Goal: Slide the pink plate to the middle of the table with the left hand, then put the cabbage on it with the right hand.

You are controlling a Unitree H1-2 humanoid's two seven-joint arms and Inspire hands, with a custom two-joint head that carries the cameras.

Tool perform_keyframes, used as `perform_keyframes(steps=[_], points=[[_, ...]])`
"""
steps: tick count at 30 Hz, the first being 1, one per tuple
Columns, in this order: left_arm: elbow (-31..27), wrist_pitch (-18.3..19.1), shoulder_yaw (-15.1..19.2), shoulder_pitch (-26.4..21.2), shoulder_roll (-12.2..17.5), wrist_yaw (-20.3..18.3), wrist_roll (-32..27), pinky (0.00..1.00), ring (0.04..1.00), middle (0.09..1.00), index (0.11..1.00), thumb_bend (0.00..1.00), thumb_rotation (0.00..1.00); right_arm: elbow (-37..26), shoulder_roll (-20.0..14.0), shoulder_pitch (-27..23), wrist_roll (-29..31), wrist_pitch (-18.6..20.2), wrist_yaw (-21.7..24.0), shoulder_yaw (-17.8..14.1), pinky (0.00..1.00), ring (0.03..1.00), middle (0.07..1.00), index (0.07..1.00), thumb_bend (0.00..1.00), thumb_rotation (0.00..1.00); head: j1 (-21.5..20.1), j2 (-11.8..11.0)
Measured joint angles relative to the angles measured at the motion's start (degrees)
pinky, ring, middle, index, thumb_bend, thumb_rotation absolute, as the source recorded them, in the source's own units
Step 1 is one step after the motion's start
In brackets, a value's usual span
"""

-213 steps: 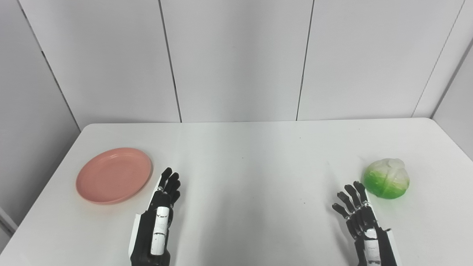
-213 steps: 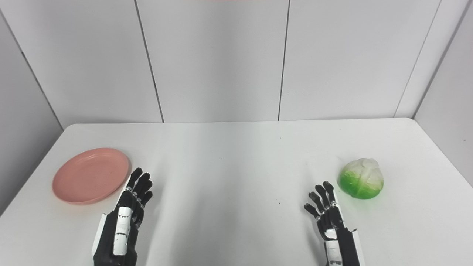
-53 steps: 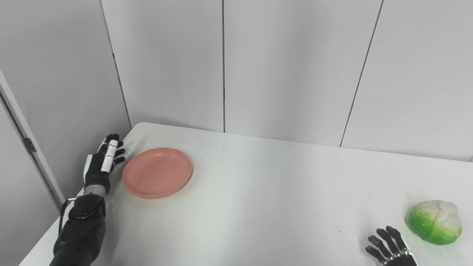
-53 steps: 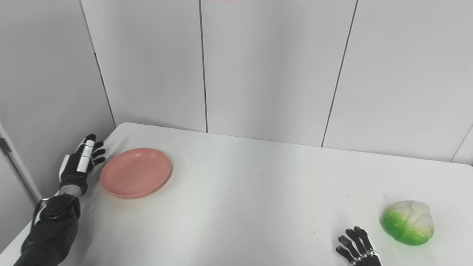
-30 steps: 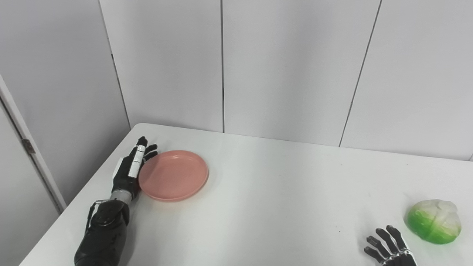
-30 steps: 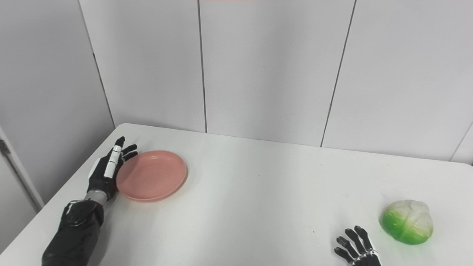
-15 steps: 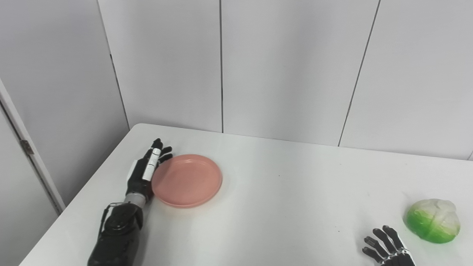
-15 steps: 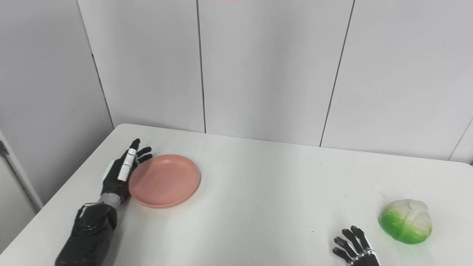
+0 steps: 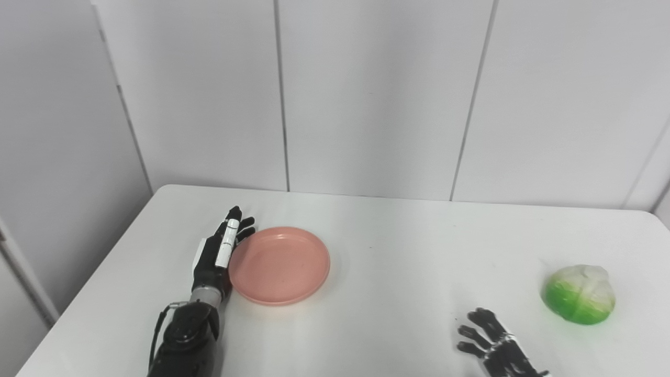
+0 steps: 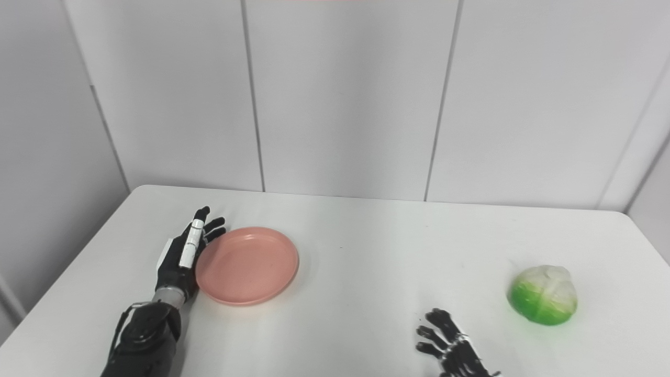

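The left hand (image 9: 217,256) stands on edge with its fingers straight and slightly spread, gripping nothing, pressed against the left rim of the pink plate (image 9: 279,265); the plate lies left of the middle of the white table (image 9: 398,251); the cabbage (image 9: 580,294) sits near the right edge; the right hand (image 9: 489,343), fingers spread and empty, rests near the cabbage, apart from it.

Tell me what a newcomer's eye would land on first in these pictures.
First the pink plate, left of the middle of the white table, with the left robot hand flat against its left rim. Next the green-and-white cabbage alone near the right edge, the right robot hand open at the front.
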Motion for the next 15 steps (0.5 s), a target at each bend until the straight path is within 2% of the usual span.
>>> perform_keyframes(steps=[8,12,14,15], points=[[-4.6,3.7,-1.4,1.6,-1.9,-1.2,-0.4,0.83,0.846,0.837,0.899,0.78,0.89,-0.1,0.1,0.0,-2.0,0.1,-1.7,1.0,0.73,0.783,0.838,0.825,0.76,0.82,-2.5,-1.0],[-6.9,5.5,-2.1,2.4,-3.3,-1.5,-0.5,0.84,0.841,0.829,0.894,0.80,0.86,-0.1,0.3,0.0,-3.3,0.1,-2.8,1.5,0.72,0.778,0.837,0.825,0.74,0.80,-6.6,0.0],[-7.8,6.5,-2.3,2.6,-4.2,-1.7,-0.5,0.84,0.839,0.829,0.891,0.79,0.85,-0.1,0.4,0.0,-4.1,0.1,-3.4,1.9,0.73,0.783,0.841,0.830,0.73,0.80,-6.6,0.0],[-8.5,7.2,-2.5,2.8,-4.6,-1.9,-0.5,0.83,0.839,0.830,0.891,0.79,0.86,-0.1,0.4,0.0,-4.4,0.1,-3.7,2.2,0.73,0.786,0.844,0.831,0.73,0.79,-7.9,0.7]])
